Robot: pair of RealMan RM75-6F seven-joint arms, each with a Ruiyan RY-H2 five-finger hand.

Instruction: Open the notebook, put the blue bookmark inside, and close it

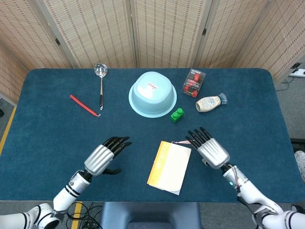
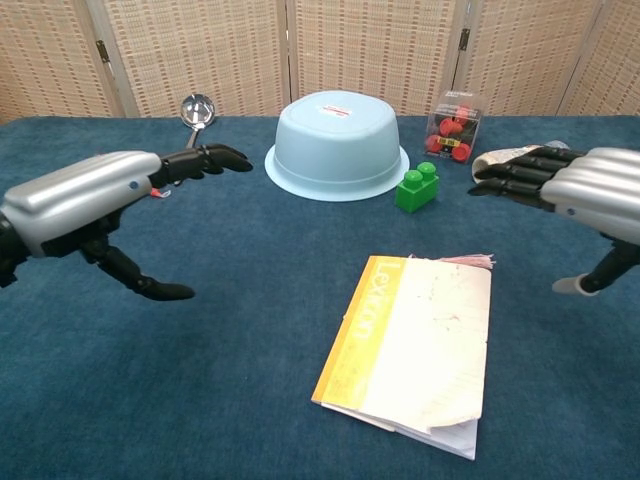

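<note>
Head view, notebook [image 1: 169,166] closed, long axis near-to-far

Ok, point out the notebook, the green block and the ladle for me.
notebook [image 2: 425,340], chest view, on its pale cover.
green block [image 2: 416,188], chest view, on its front face.
ladle [image 1: 100,70], head view, on its bowl.

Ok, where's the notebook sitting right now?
In the head view the notebook lies closed near the table's front edge, between the left hand and right hand, in front of the green block.
</note>
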